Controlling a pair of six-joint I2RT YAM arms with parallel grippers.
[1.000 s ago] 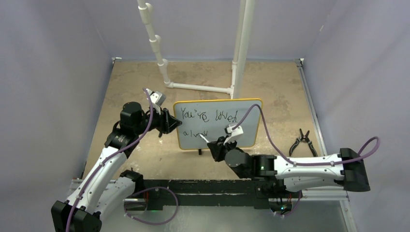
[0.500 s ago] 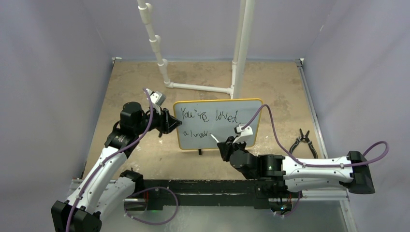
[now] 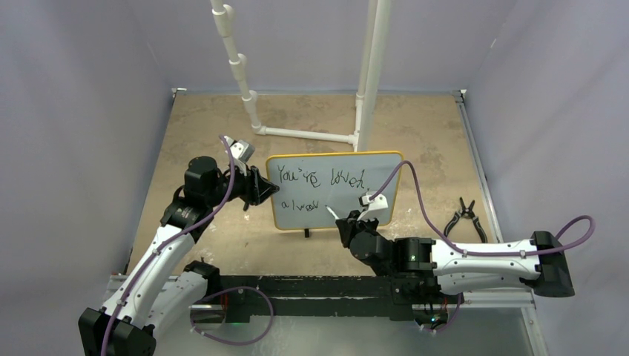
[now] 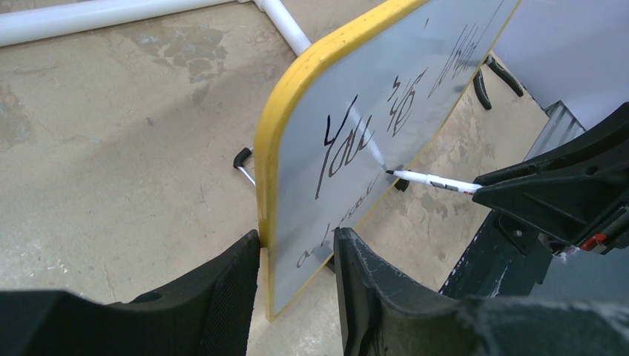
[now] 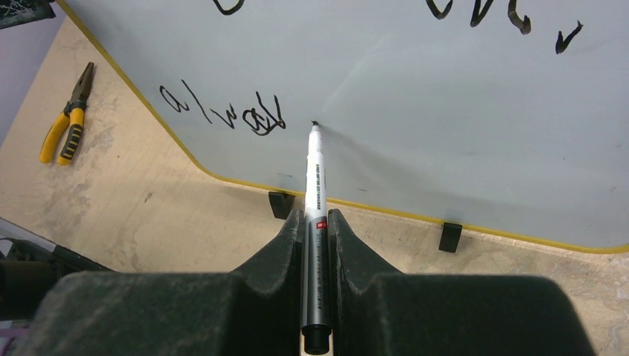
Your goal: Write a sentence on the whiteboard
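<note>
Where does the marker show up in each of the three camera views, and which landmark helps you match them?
Top view: the marker is low centre, its tip at the second written line of the whiteboard.
Left wrist view: the marker is right of centre, pointing left at the board.
Right wrist view: the marker is at centre, running straight up to the board.
Shared landmark: the whiteboard's yellow frame, seen in all three.

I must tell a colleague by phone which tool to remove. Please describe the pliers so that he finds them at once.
Find the yellow-framed whiteboard standing on the tan table. The pliers lie flat to the board's right, not touching it. They alone have yellow-and-black handles, slightly spread.
</note>
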